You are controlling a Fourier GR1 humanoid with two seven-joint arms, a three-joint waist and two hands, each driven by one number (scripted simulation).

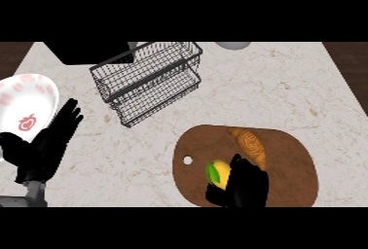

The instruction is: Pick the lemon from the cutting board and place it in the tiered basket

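Note:
A yellow-green lemon (pixel 218 172) lies on the brown wooden cutting board (pixel 287 170) at the lower right. My right hand (pixel 244 185) is on the board with its fingers curled round the lemon's right and near side, hiding part of it. The black wire tiered basket (pixel 151 78) stands at the upper middle of the counter, tilted in the view. At the left edge my left hand (pixel 46 143) rests open with straight fingers pointing up.
A croissant (pixel 251 146) lies on the board just beyond my right hand. A white plate with red markings (pixel 25 104) sits at the far left. A dark box (pixel 86 51) stands behind the basket, and a white object (pixel 233 44) shows at the top edge.

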